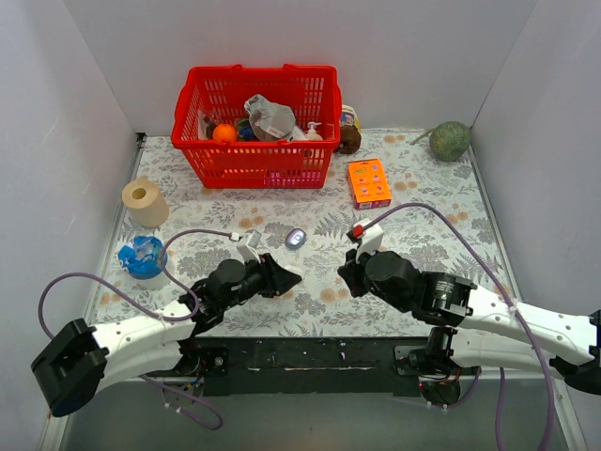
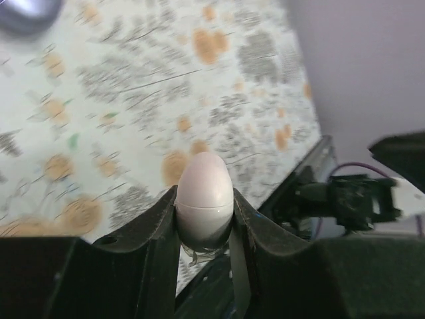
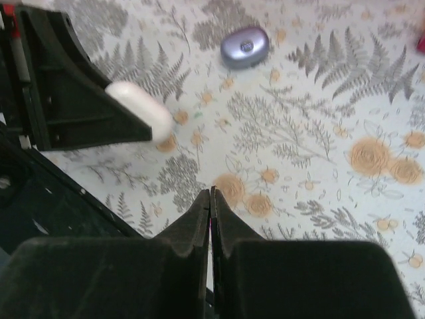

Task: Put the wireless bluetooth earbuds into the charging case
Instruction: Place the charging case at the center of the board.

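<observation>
1. Top external view: the small glossy lavender-blue oval charging case lies shut on the fern-and-flower printed table mat. It sits between the two arms and a little beyond their tips, and neither touches it.
2. Wireless bluetooth earbuds: not found in any view. Cannot tell whether they sit inside the closed case or lie elsewhere.
3. Left gripper: fingers clamped on a white egg-shaped lump with a seam round its middle, held clear of the mat. It may be a task item.
4. Right gripper: fingers pressed together with nothing between them. It hovers over bare mat on the near side of the case, apart from it.
5. Handling the case (judgement): probably a light, rigid plastic shell. It is smooth and rounded all over, so it is likely to squirt out of a pinch near the ends or skid on the mat.
6. Where to hold the case (judgement): across the short axis at the widest part. Grip the lower half only, so the lid stays free to swing up.
7. Handling the buds (judgement): probably tiny, glossy and nearly weightless, so easily flicked away. A gentle fingertip pinch on the body should suit, lowering straight into a socket.
8. The left arm is occupied, so the case wants a free gripper first.
</observation>
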You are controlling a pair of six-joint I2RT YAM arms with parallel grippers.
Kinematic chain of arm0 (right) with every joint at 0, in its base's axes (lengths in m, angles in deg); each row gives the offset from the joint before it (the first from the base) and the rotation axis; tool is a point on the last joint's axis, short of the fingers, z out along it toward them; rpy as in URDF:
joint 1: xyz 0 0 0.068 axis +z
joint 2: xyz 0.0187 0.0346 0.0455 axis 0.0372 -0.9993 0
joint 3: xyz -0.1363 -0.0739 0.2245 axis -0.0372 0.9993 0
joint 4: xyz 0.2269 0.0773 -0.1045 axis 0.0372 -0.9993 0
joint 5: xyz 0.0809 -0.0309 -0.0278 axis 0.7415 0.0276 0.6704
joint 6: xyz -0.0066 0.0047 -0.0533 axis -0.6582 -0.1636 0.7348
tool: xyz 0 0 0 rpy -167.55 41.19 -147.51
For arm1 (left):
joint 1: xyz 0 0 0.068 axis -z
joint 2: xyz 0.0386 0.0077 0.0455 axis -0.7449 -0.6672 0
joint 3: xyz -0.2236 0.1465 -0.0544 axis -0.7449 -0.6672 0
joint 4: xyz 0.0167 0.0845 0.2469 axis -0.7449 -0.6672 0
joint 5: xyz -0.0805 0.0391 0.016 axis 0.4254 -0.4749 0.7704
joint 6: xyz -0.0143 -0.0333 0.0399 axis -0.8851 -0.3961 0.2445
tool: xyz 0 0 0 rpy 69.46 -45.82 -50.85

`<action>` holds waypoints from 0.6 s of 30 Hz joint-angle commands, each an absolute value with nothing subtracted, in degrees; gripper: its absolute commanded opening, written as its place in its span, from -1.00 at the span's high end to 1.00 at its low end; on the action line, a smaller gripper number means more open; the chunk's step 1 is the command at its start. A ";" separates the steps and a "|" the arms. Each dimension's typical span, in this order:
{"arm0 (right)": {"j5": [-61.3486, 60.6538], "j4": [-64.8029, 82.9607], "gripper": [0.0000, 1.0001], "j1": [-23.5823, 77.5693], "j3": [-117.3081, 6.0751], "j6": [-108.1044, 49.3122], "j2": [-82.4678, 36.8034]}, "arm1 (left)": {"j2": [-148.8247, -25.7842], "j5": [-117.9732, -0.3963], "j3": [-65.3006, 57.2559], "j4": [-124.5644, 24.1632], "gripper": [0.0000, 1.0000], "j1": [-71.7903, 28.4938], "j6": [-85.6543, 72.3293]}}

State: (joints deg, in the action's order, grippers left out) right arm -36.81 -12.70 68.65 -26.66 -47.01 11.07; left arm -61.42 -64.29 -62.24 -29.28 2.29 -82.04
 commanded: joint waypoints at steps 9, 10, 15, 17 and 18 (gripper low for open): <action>-35.24 -7.90 0.83 68.62 -20.15 -52.46 14.48 | -84.22 -63.23 -56.16 -36.05 0.81 -7.19 -86.84; -35.15 -7.82 0.83 68.71 -19.80 -52.64 14.91 | -85.54 -62.88 -55.80 -35.96 0.73 -7.63 -86.93; -34.97 -8.52 0.80 68.62 -19.01 -52.82 16.23 | -90.12 -61.03 -54.13 -37.70 0.11 -9.65 -86.23; -35.41 -9.13 0.77 68.62 -19.18 -52.90 16.59 | -89.77 -61.64 -53.78 -39.64 -0.09 -10.00 -85.88; -35.50 -9.40 0.76 68.62 -19.44 -52.82 16.76 | -88.38 -62.52 -53.34 -42.35 -0.14 -10.00 -85.61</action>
State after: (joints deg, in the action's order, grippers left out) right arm -34.77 -10.40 68.63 -19.25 -52.03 15.53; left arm -89.48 -61.51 -54.30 -35.40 -9.25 -86.94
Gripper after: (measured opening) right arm 0.110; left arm 0.532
